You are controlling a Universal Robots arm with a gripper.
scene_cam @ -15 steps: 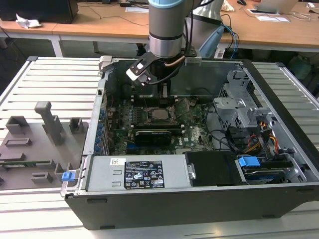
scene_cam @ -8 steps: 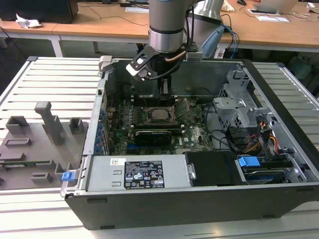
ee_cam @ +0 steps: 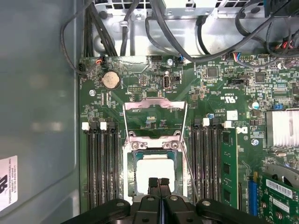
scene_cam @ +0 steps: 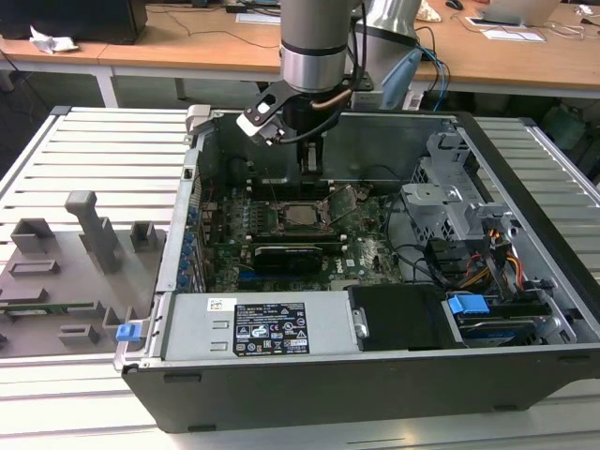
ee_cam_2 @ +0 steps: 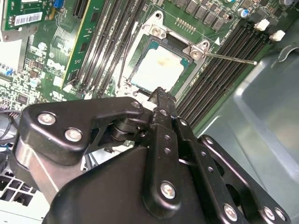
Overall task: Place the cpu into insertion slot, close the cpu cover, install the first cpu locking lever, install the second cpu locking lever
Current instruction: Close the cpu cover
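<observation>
We see gripper point(ee_cam: 159, 182) with fingers pinched together, nothing between, tips over chip point(ee_cam: 154, 170). Chip seated in socket point(ee_cam: 131, 163), mid motherboard point(ee_cam: 224, 93). Cover frame point(ee_cam: 140, 105) flipped open beside socket. Printed white sticker point(ee_cam: 7, 182) on case wall point(ee_cam: 37, 93).

The cpu point(ee_cam_2: 156, 70) is pale silvery-grey with a faint tan smudge. The motherboard point(ee_cam: 154, 79) is green, its memory slots point(ee_cam: 100, 163) black. The cpu cover point(ee_cam: 154, 105) is bare silver metal. The gripper point(ee_cam: 159, 183) is black. A blue clip point(scene_cam: 466, 305) marks the dark-grey case point(scene_cam: 328, 389). The counter point(scene_cam: 103, 150) is pale grey and ribbed.
</observation>
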